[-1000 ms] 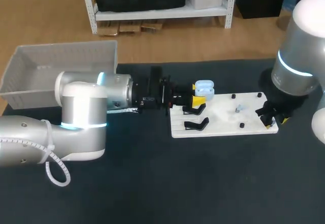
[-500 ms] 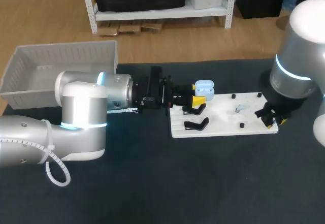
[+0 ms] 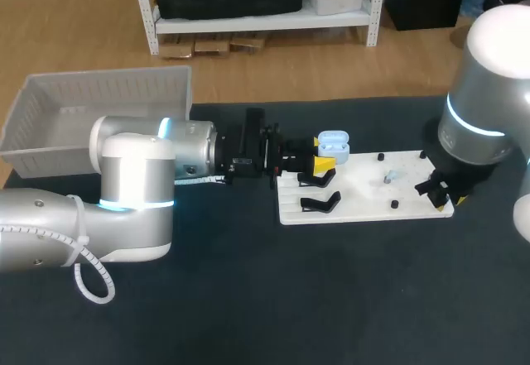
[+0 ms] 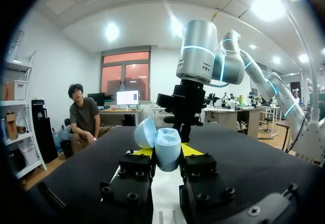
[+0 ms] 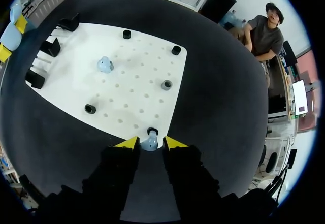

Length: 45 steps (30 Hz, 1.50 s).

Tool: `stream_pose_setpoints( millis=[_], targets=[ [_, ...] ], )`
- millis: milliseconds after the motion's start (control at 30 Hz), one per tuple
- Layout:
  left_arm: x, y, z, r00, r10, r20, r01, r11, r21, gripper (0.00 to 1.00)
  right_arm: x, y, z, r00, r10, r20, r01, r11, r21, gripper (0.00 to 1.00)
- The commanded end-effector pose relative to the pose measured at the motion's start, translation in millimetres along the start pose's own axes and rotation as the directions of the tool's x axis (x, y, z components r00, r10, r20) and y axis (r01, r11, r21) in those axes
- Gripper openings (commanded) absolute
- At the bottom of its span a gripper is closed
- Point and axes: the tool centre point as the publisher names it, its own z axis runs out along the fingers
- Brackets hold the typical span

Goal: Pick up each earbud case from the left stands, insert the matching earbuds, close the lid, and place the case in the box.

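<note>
Head view: a white board lies on the right half of the dark desk. The box, an open white bin, sits at the desk's back left corner. My left arm comes in low across the desk. The left gripper is at the board's back left corner, clamped on the earbud case.

The left wrist view shows the light blue earbud case held between both yellow-tipped fingers, with its lid hinged open. A black stand sits at the board's front left corner, just beside that gripper.

The right gripper is down at the board's front right corner. In the right wrist view its fingers stand apart on either side of a light blue earbud. The earbud sits by a black peg at the board's edge, and a narrow gap seems to show on each side of it. A second earbud stands nearer the board's middle, well apart from the right gripper.
</note>
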Motion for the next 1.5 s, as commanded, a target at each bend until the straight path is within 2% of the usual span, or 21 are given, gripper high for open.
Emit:
stream_pose_setpoints(
  millis=[33,167,333,667,1000,1200,1500],
  targets=[
    [0.7,-2.1,0,1.0,0.004,0.003,-0.004,1.0,-0.007,0.0,0,2,2,1.0,0.002,0.008,-0.002,1.0,0.01,0.25],
    [0.7,-2.1,0,1.0,0.004,0.003,-0.004,1.0,-0.007,0.0,-1,2,3,1.0,0.0,0.008,0.0,1.0,0.012,0.21],
    [0.7,-2.1,0,1.0,0.004,0.003,-0.004,1.0,-0.007,0.0,-1,2,3,1.0,0.001,0.005,-0.001,1.0,0.016,0.0],
    [0.7,-2.1,0,1.0,0.004,0.003,-0.004,1.0,-0.007,0.0,2,0,1,1.0,0.003,0.001,-0.003,1.0,0.022,0.0],
    [0.7,-2.1,0,1.0,0.004,0.003,-0.004,1.0,-0.007,0.0,1,-1,-16,1.0,-0.004,0.015,0.003,0.999,0.035,0.0],
    [0.7,-2.1,0,1.0,0.004,0.003,-0.004,1.0,-0.007,0.0,1,5,-35,1.0,-0.011,0.025,0.01,0.999,0.035,0.0],
    [0.7,-2.1,0,1.0,0.004,0.003,-0.004,1.0,-0.007,0.0,-12,24,-86,1.0,0.003,0.018,-0.003,1.0,-0.003,0.0]
  ],
)
